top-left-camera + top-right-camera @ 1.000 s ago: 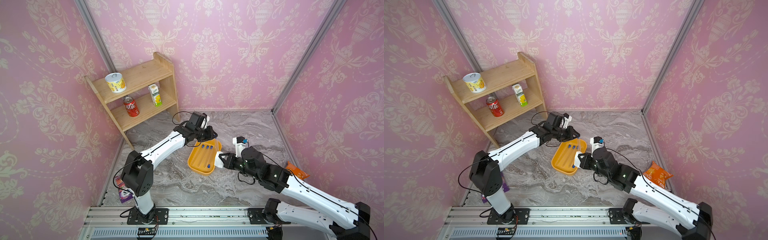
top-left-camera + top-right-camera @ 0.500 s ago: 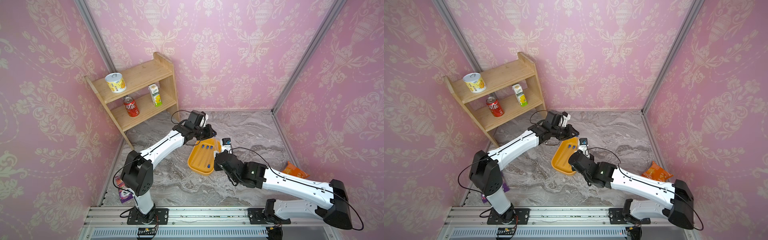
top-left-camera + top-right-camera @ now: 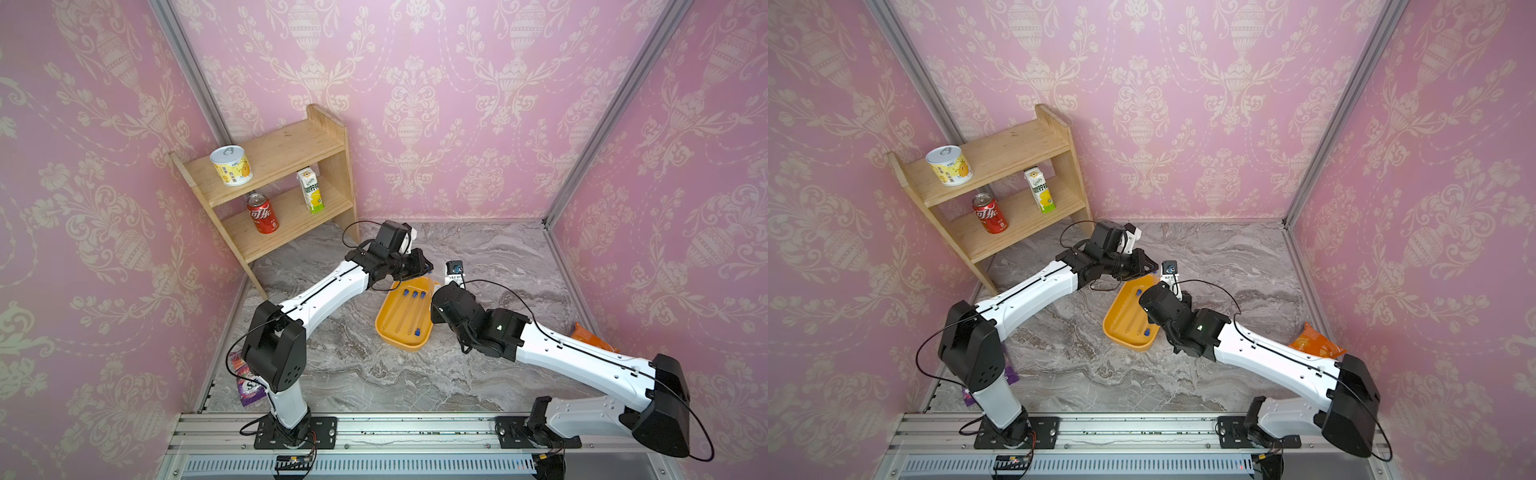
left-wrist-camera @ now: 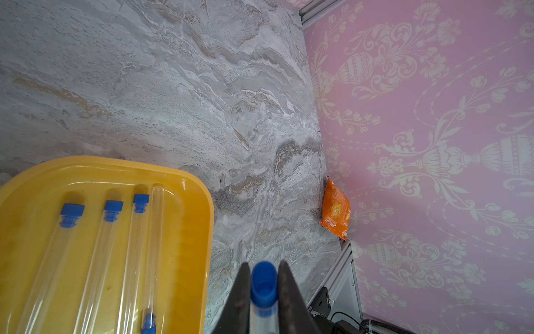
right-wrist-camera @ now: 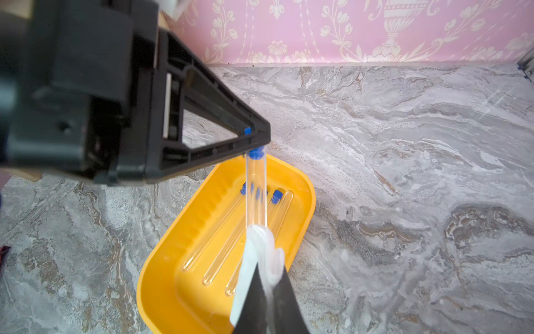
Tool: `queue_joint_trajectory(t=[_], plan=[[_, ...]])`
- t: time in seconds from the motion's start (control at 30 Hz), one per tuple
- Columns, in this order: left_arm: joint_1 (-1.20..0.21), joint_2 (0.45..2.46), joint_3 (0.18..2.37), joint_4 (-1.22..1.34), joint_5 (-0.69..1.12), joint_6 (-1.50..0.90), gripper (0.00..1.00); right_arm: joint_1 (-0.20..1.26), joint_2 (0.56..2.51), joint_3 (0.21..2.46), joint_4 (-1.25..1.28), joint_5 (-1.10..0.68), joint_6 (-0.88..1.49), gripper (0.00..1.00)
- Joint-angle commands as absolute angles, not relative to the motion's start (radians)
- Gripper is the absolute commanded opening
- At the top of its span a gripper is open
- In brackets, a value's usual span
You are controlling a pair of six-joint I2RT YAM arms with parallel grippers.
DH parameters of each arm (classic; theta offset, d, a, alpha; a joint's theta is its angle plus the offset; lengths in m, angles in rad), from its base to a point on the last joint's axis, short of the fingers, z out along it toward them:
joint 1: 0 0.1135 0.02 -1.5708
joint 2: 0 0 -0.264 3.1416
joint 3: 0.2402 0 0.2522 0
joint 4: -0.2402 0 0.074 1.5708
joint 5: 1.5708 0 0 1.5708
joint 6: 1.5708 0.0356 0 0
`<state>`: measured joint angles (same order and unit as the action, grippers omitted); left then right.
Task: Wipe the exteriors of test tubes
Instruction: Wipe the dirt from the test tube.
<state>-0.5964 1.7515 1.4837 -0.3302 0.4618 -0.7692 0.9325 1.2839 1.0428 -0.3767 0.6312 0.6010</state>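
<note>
The left gripper [image 4: 264, 267] is pinched narrow on the blue cap [image 4: 263, 282] of one test tube [image 5: 256, 191], a finger on each side of the cap. The glass runs from there straight to the right gripper [image 5: 270, 269]. That gripper is clamped tight on a white wipe [image 5: 261, 245], and the wipe is folded around the tube's uncapped end, so the two grippers face each other with the tube between them.

The held tube hangs above the back end of a yellow tray [image 5: 173, 289], clear of its floor. The other four tubes [image 4: 101, 260] lie side by side in the tray. Three have their caps toward the left gripper, and the fourth is turned the other way.

The tray sits slantwise in the middle of the marble table [image 3: 374, 382]. Bare table lies all round it, widest toward the back wall and the right wall. An orange snack bag [image 4: 336, 211] lies against the right wall, well away from the grippers. A wooden shelf [image 3: 286, 158] with two cans and a carton stands in the back left corner, behind the left arm. A purple packet [image 3: 249, 384] lies by that arm's base.
</note>
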Motion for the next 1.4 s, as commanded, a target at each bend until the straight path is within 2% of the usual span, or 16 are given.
queue_joint_trajectory(t=[0.0, 0.33, 0.7, 0.83, 0.97, 1.37], plan=[[-0.588, 1.724, 1.48, -0.322, 0.456, -0.776, 0.16, 0.888, 1.314, 1.087, -0.324, 0.572, 0.548, 0.0], [-0.589, 1.717, 1.476, -0.319, 0.459, -0.781, 0.16, 0.777, 1.439, 1.219, -0.288, 0.469, 0.537, 0.0], [-0.589, 1.7, 1.462, -0.315, 0.463, -0.783, 0.16, 0.696, 1.485, 1.265, -0.291, 0.462, 0.537, 0.0], [-0.589, 1.693, 1.457, -0.311, 0.465, -0.785, 0.16, 0.665, 1.491, 1.25, -0.276, 0.439, 0.535, 0.0], [-0.589, 1.69, 1.453, -0.31, 0.463, -0.786, 0.16, 0.658, 1.471, 1.194, -0.21, 0.327, 0.557, 0.0], [-0.588, 1.694, 1.456, -0.309, 0.46, -0.782, 0.16, 0.663, 1.291, 1.002, -0.153, 0.183, 0.7, 0.0]])
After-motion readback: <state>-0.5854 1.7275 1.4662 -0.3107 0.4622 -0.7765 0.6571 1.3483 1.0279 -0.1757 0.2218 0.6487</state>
